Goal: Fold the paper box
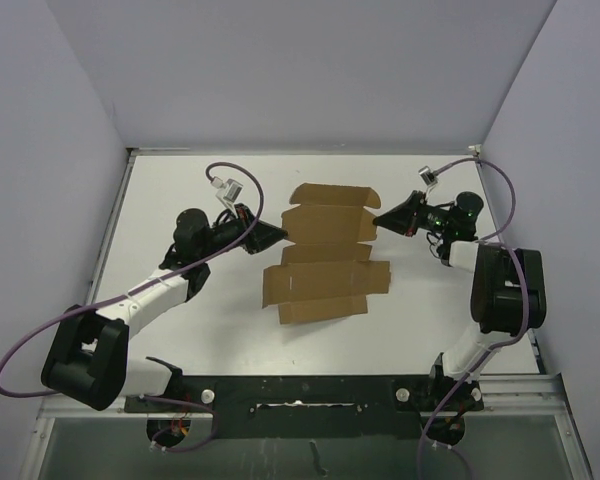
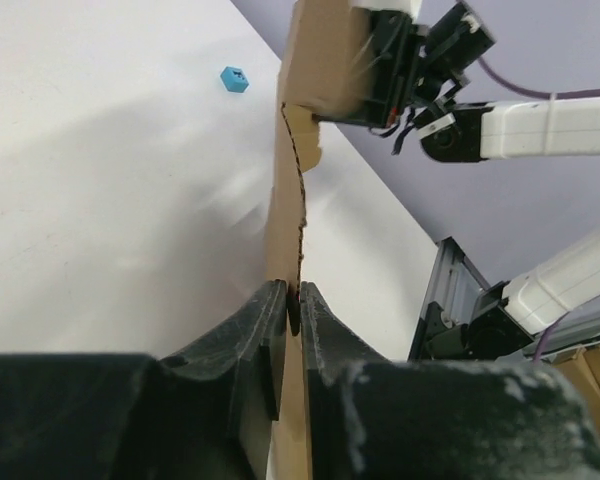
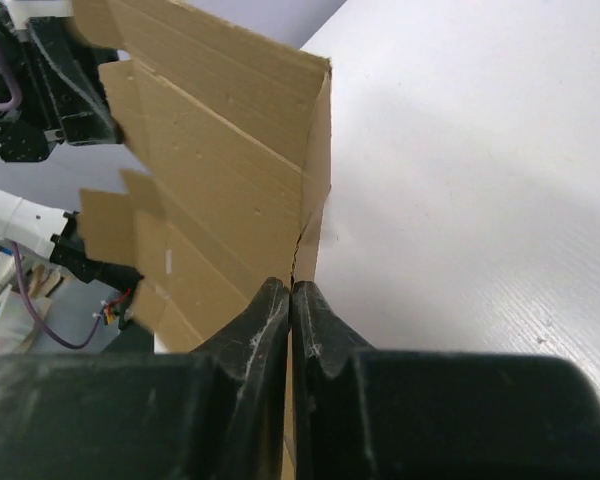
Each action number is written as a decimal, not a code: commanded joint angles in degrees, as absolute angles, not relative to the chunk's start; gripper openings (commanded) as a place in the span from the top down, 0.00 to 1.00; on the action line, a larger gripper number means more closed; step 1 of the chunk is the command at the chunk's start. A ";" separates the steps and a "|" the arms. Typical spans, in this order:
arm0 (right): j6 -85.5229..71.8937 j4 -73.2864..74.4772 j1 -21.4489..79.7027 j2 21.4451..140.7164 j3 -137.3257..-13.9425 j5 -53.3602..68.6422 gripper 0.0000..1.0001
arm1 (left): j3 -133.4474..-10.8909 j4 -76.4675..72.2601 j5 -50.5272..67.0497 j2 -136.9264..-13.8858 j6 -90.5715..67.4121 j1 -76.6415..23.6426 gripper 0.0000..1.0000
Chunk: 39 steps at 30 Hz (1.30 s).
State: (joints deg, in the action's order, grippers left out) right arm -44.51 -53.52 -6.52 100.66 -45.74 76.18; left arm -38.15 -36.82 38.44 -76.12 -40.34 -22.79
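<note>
We are pinching the paper box (image 1: 325,262) at the right edge with right tool (image 3: 291,290) (grip shallow) while left tool opens at the left edge, aiming to fold both sides evenly.

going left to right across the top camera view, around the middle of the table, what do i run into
left gripper, opening at the box's left edge → paper box → right gripper, shut on the box's right edge
</note>
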 commanded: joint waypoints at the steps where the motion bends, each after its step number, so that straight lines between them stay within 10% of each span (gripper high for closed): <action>1: -41.23 -53.45 -8.52 93.99 -45.59 79.38 1.00 | -40.55 -34.97 38.61 -75.83 -36.74 -22.87 0.86; 9: -10.47 -11.19 -10.08 84.93 -51.95 75.57 1.00 | -46.38 -18.43 35.29 -71.41 -25.20 -20.65 0.43; 19: 5.71 7.09 -10.23 83.05 -56.76 75.36 1.00 | -46.56 -26.57 41.68 -70.31 -27.90 -10.92 0.03; 39: 20.76 21.61 -8.37 78.47 -61.76 75.89 1.00 | -56.47 -29.45 56.53 -80.39 -26.57 -10.19 0.05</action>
State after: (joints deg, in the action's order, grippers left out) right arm 16.73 19.25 -8.93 81.17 -58.96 74.56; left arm -53.41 -27.27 53.17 -80.20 -31.07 -10.02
